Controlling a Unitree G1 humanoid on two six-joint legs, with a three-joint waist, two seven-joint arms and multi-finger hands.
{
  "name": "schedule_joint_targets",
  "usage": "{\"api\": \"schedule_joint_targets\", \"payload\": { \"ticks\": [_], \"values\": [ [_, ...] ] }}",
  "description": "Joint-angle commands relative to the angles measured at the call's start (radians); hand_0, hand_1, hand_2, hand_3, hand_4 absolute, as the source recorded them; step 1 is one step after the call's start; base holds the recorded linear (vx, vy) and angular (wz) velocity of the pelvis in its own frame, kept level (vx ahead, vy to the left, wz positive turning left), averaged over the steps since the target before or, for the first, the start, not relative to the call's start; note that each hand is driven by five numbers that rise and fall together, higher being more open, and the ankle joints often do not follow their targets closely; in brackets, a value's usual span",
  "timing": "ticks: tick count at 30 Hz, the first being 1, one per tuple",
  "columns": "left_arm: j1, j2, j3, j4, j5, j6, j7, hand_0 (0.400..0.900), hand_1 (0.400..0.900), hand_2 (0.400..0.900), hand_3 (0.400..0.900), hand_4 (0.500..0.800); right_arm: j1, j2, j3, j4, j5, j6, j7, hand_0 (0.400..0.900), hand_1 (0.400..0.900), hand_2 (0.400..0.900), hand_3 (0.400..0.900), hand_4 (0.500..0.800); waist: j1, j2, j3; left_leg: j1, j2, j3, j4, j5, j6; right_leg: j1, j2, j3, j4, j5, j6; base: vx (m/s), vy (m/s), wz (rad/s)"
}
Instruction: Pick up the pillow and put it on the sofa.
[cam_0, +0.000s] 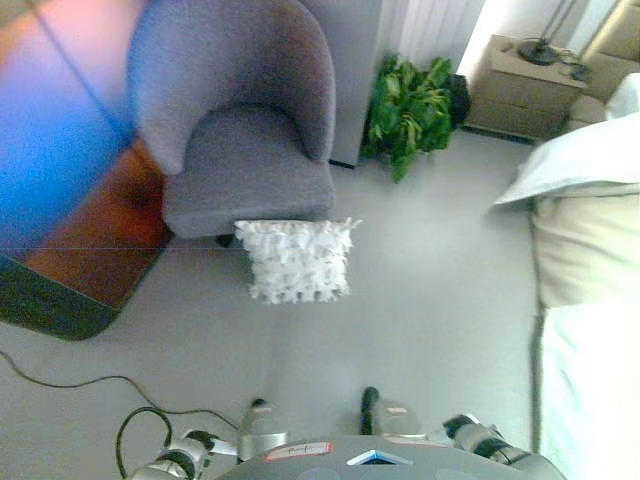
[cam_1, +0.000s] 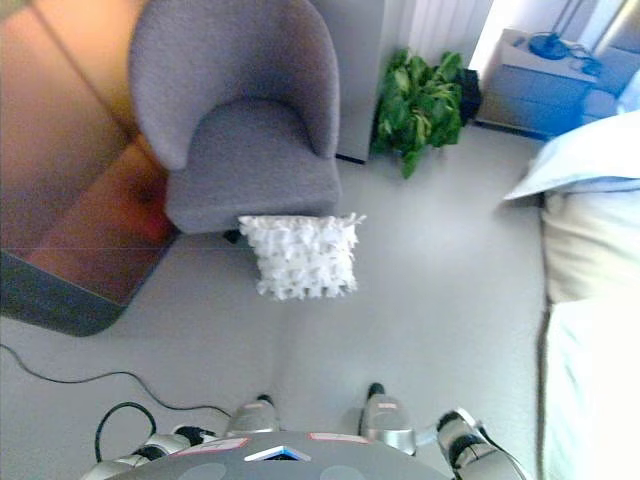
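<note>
a: we're over a pale grey floor (cam_0: 430, 300), a bed (cam_0: 590, 260) on our right, a plant (cam_0: 408, 105) by the far wall

b: the pillow (cam_0: 297, 260) leans on its edge against the front of the sofa (cam_0: 240, 130), touching it, so we judge the pick not begun

a: it's white, square, ruffled all over; it looks soft and should squash when held

b: our arms hang low at the bottom edge; we can't make out either hand clearly, so we can't tell their fingers

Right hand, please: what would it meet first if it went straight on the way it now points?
Probably only bare floor. The right hand barely shows at the bottom edge, seeming to aim forward and leftward; the white pillow against the armchair lies roughly beyond, but depth is unclear.
</note>
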Motion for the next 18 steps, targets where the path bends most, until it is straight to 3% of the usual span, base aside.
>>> {"api": "schedule_joint_targets", "payload": {
  "ticks": [1,4,6,8,10,13,17,18],
  "values": [
    [0.016,-0.042,-0.015,0.007,-0.049,-0.006,-0.008,0.9,0.9,0.9,0.9,0.8,-0.002,-0.046,0.018,0.01,-0.023,0.062,-0.051,0.9,0.9,0.9,0.9,0.8,0.016,0.071,0.047,-0.063,0.025,0.051,-0.216,0.165,0.031,0.128,0.069,-0.041,-0.029,-0.071,-0.012,0.4,0.178,-0.01],
    [0.032,-0.052,-0.016,0.02,-0.033,-0.003,-0.015,0.9,0.9,0.9,0.9,0.8,-0.006,-0.045,0.018,0.005,0.014,0.076,-0.066,0.9,0.9,0.9,0.9,0.8,0.056,0.089,0.05,-0.101,0.054,0.06,-0.463,0.239,0.004,0.227,0.068,-0.029,-0.07,-0.109,0.003,0.46,0.136,-0.15],
    [0.045,-0.06,-0.011,0.025,-0.028,-0.003,-0.008,0.9,0.9,0.9,0.9,0.8,-0.004,-0.042,0.019,0.001,0.019,0.084,-0.078,0.9,0.9,0.9,0.9,0.8,0.073,0.087,0.042,-0.132,0.061,0.069,-0.519,0.234,-0.002,0.285,0.054,-0.024,-0.085,-0.149,0.008,0.48,0.141,-0.3],
    [0.054,-0.069,-0.004,0.026,-0.035,0.001,0.001,0.9,0.9,0.9,0.9,0.8,-0.003,-0.036,0.02,0.002,0.019,0.088,-0.089,0.9,0.9,0.9,0.9,0.8,0.082,0.095,0.026,-0.159,0.062,0.104,-0.522,0.208,-0.002,0.329,0.037,-0.024,-0.083,-0.191,0.018,0.45,0.19,-0.3],
    [0.065,-0.072,0.011,0.032,-0.05,0.003,0.007,0.9,0.9,0.9,0.9,0.8,-0.012,-0.022,0.026,0.016,0.013,0.089,-0.099,0.9,0.9,0.9,0.9,0.8,0.097,0.098,0.003,-0.147,0.044,0.079,-0.522,0.171,0.01,0.358,0.01,-0.01,-0.077,-0.209,0.038,0.52,0.237,-0.46],
    [0.069,-0.054,0.024,0.027,-0.056,-0.007,0.014,0.9,0.9,0.9,0.9,0.8,-0.019,0.0,0.032,0.021,0.012,0.088,-0.103,0.9,0.9,0.9,0.9,0.8,0.12,0.098,-0.021,-0.128,0.031,0.049,-0.472,0.184,0.02,0.4,-0.027,0.012,-0.035,-0.239,0.064,0.52,0.24,-0.26],
    [0.027,-0.029,0.007,0.012,-0.029,0.019,0.003,0.9,0.9,0.9,0.9,0.8,-0.031,0.029,0.039,0.002,0.048,0.102,-0.13,0.9,0.9,0.9,0.9,0.8,0.129,0.085,-0.049,-0.167,-0.008,0.039,-0.295,0.109,0.068,0.404,-0.094,-0.018,0.031,-0.213,0.093,0.42,0.199,0.21],
    [0.011,-0.024,-0.004,0.007,-0.026,0.038,-0.009,0.9,0.9,0.9,0.9,0.8,-0.037,0.037,0.036,0.005,0.048,0.1,-0.138,0.9,0.9,0.9,0.9,0.8,0.131,0.077,-0.056,-0.17,-0.026,0.041,-0.277,0.086,0.087,0.401,-0.116,-0.023,0.049,-0.176,0.097,0.33,0.172,0.22]
  ]
}}
